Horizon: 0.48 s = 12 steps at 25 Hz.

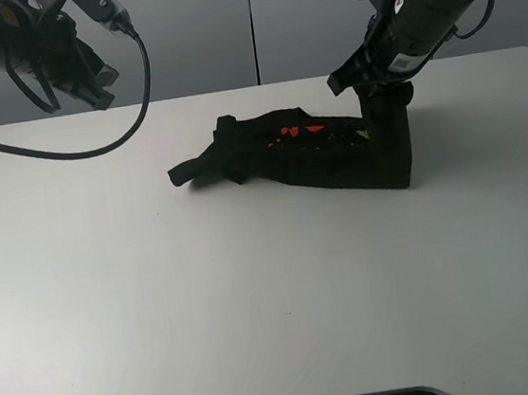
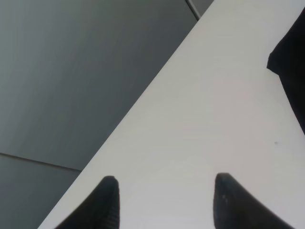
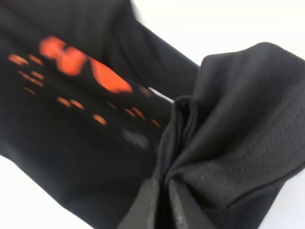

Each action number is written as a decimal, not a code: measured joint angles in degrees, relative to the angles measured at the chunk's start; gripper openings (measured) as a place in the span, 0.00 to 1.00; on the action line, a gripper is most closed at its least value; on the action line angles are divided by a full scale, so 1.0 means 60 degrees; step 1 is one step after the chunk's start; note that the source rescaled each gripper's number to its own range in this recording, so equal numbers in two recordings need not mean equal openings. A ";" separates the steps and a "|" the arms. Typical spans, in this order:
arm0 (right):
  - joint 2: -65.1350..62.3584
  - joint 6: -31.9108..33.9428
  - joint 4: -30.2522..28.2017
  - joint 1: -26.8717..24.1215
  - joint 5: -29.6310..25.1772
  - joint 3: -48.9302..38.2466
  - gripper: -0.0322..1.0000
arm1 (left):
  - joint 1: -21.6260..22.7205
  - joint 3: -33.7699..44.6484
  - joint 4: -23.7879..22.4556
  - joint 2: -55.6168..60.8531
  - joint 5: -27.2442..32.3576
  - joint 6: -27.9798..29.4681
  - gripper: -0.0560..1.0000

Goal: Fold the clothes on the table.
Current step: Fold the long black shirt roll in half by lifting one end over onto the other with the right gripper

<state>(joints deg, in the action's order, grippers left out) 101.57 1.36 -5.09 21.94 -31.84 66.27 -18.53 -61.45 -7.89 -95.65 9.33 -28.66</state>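
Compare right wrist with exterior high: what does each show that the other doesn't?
Right wrist only: a close-up of the right pincer shut on a bunched fold of the T-shirt, with creases gathered between its fingers. Exterior high only: the whole table, the left pincer raised at the far left, clear of the cloth, a sleeve sticking out leftward, and the shirt's right end lifted off the surface. Both: the black shirt and its red print.

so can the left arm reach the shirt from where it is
Probably yes: the left gripper is open, and only bare table lies between it and the shirt, whose other end the right gripper holds.
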 joint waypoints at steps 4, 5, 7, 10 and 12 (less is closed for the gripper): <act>0.0402 0.0191 0.0035 0.0525 0.0045 0.0825 0.05 | 0.0000 0.0000 0.0000 0.0006 0.0000 0.0000 0.60; 0.0554 0.0207 0.0094 0.0631 0.0017 0.1075 0.05 | 0.0000 0.0000 0.0000 0.0006 0.0000 0.0000 0.60; 0.0850 0.0229 0.0296 0.0804 -0.0003 0.1509 0.05 | 0.0000 0.0000 0.0000 0.0048 0.0000 0.0000 0.60; 0.1365 0.0229 0.0740 0.1040 -0.0041 0.2103 0.05 | 0.0000 0.0000 -0.0028 0.0283 0.0000 0.0000 0.60; 0.1680 0.0229 0.0931 0.1221 -0.0045 0.2387 0.05 | 0.0000 0.0000 -0.0046 0.0538 0.0000 0.0000 0.60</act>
<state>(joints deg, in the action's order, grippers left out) 111.66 2.74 0.50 29.26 -32.11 80.59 -18.53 -61.45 -8.16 -92.43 9.33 -28.66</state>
